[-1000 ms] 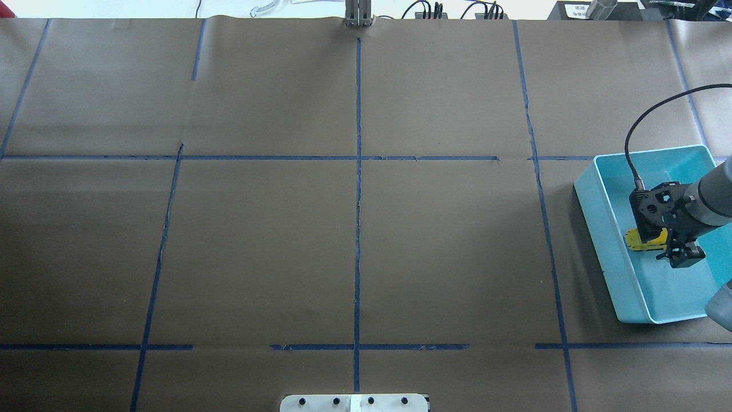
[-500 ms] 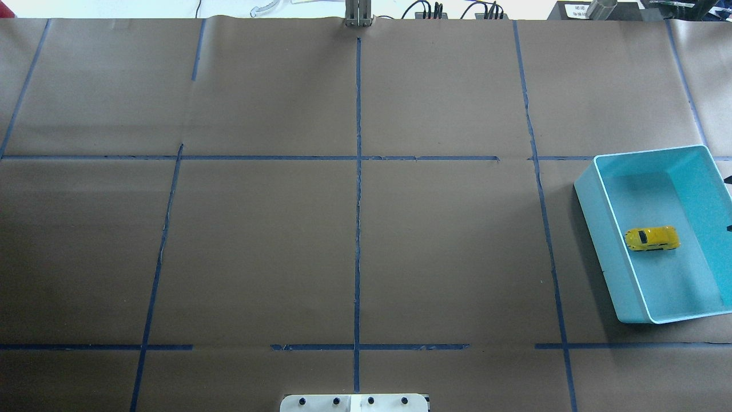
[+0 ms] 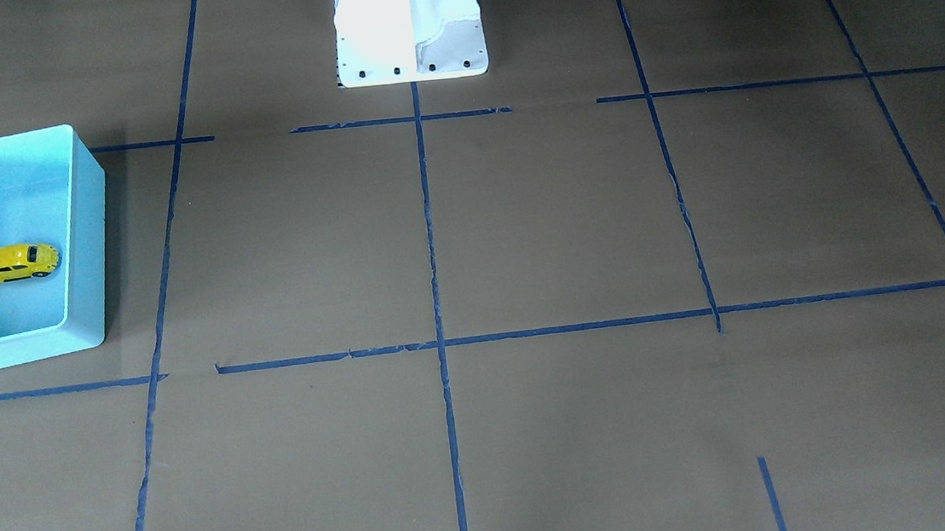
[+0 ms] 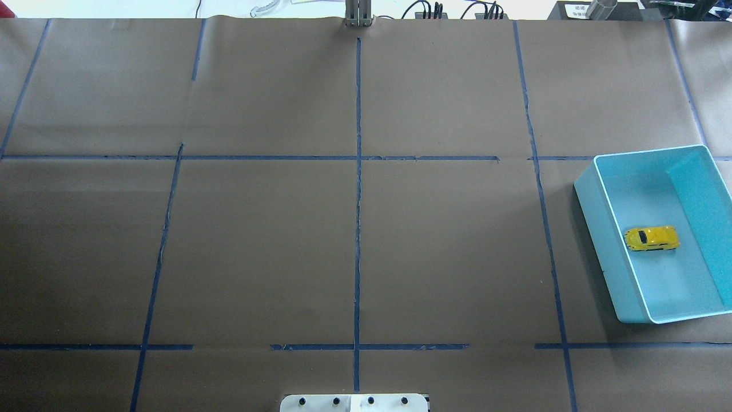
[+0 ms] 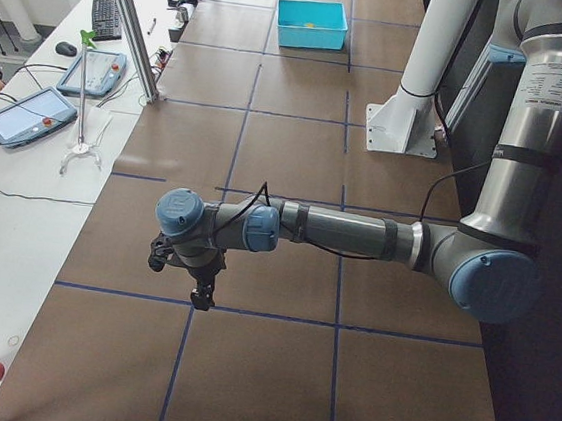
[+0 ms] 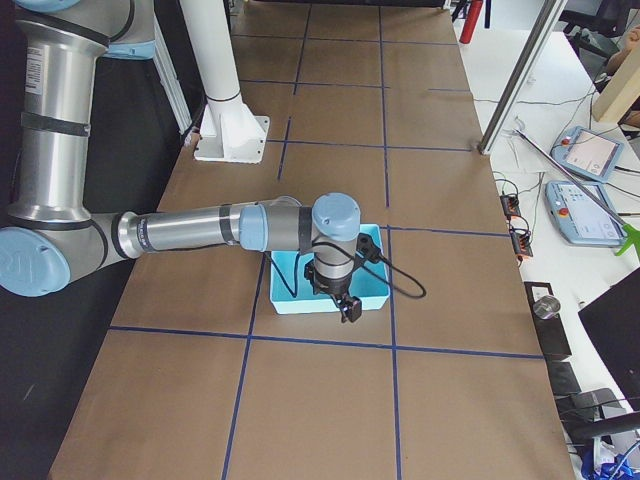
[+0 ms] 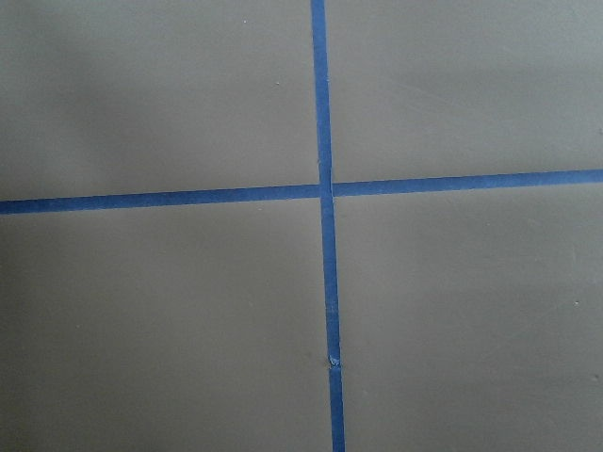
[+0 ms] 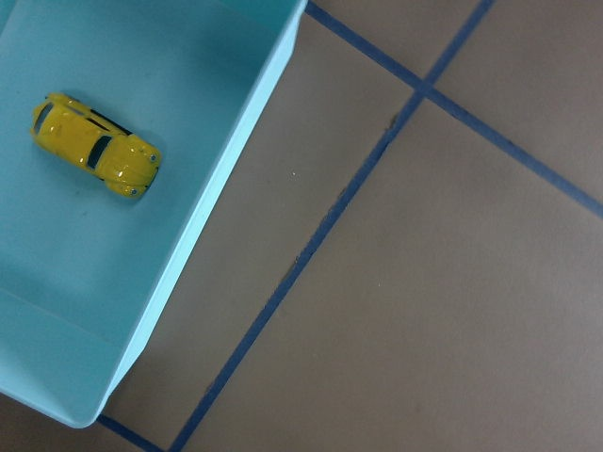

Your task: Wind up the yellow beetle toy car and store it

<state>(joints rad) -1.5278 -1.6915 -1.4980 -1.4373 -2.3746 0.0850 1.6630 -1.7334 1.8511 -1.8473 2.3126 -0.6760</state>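
Note:
The yellow beetle toy car point(image 4: 652, 238) lies on its wheels on the floor of a turquoise bin point(image 4: 600, 246) at the table's right side. It also shows in the front-facing view point(image 3: 19, 262) and in the right wrist view point(image 8: 94, 157). Nothing touches it. My right gripper point(image 6: 350, 310) shows only in the right side view, raised over the bin's outer edge; it is open. My left gripper point(image 5: 201, 298) shows only in the left side view, hanging over bare table at the far left; it is open too.
Brown paper with blue tape lines point(image 4: 358, 171) covers the table. The robot's white base point(image 3: 408, 23) stands at the middle of its edge. Tablets and cables point(image 5: 30, 114) lie on a side bench beyond the table.
My right gripper, which was in the bin at the car one second ago, has drawn away to the right, out of the overhead view. The car stays in the bin.

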